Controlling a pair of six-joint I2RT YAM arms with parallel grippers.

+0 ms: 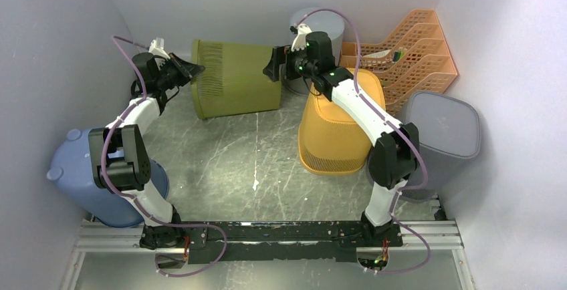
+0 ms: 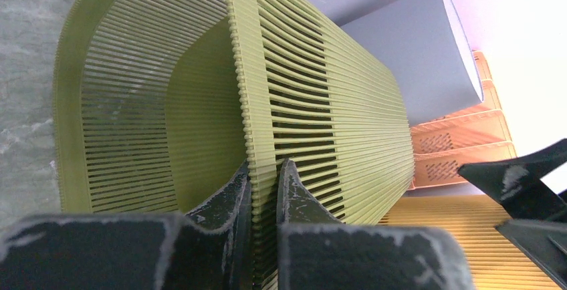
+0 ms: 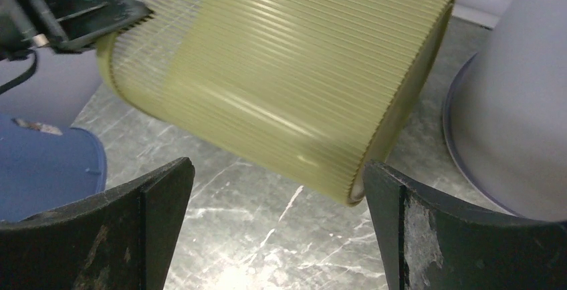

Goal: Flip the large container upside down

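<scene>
Now we see the green bin point(image 1: 234, 79) on its side at the back, long axis left-right: left gripper point(image 1: 192, 69) pinching its rim, right gripper point(image 1: 272, 65) gaping beside the base, apparently not touching

Marbled table point(image 1: 254, 170) bears green basket point(image 1: 234, 79) (tilted), orange basket point(image 1: 331, 139).
</scene>
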